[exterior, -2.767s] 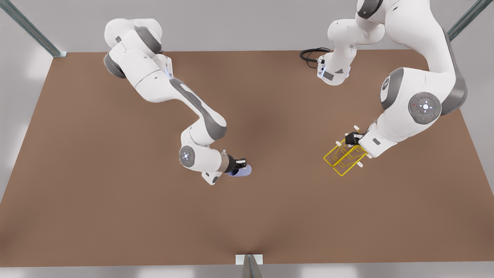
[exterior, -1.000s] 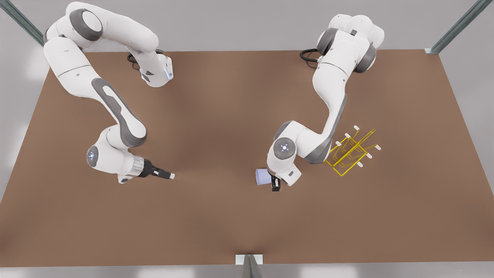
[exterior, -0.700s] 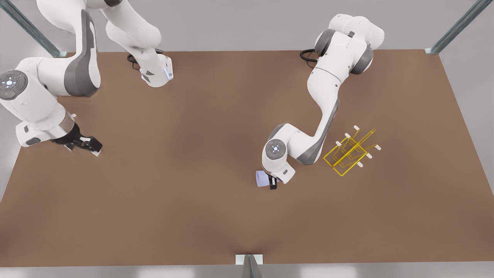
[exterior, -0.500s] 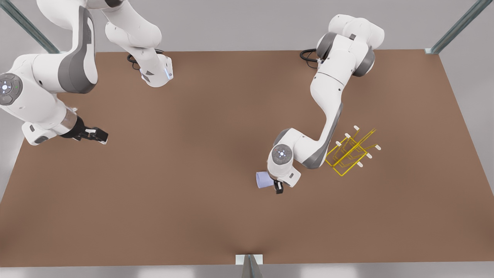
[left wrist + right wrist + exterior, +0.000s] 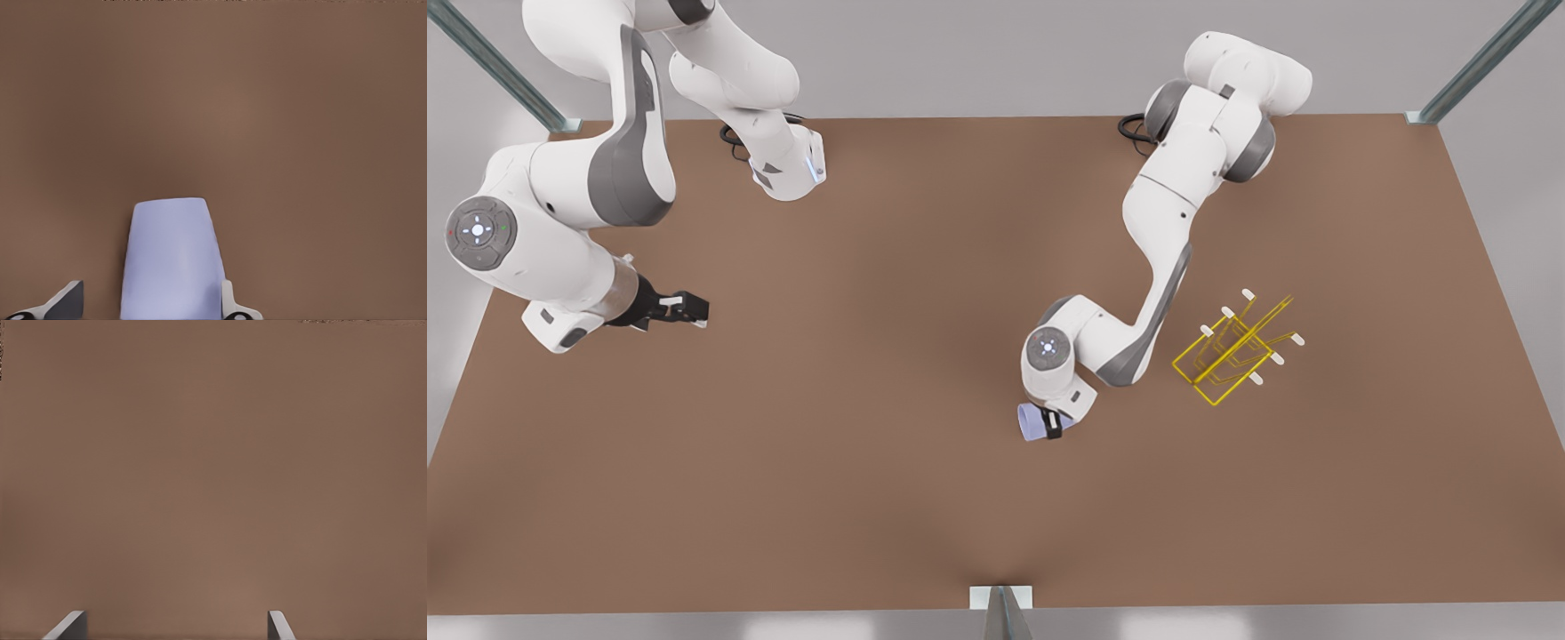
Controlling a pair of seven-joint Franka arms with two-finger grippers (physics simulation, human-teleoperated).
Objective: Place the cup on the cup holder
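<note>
The lavender-blue cup point(image 5: 1034, 423) is just below the centre of the brown table point(image 5: 854, 498), lying on its side between my left gripper's open fingers. From the left wrist, the cup point(image 5: 172, 260) sits between the fingertips of my left gripper point(image 5: 150, 297), which is open. The yellow wire cup holder point(image 5: 1234, 345) stands on the table toward the front view's right, apart from the cup. My right gripper point(image 5: 692, 311) hovers open near the table's edge on the front view's left. Through the right wrist camera, my right gripper point(image 5: 177, 623) has nothing between its fingers.
Both arm bases point(image 5: 787, 173) stand along the far edge of the table, each with a black cable point(image 5: 1138, 129) beside it. Metal frame posts point(image 5: 1463, 67) rise at the far corners, and a bracket point(image 5: 1001, 597) sits at the near edge.
The cup passed from my right gripper to the table. My right arm then withdrew to the front view's left. In the last second, my left gripper has tilted the cup and shifted it slightly nearer.
</note>
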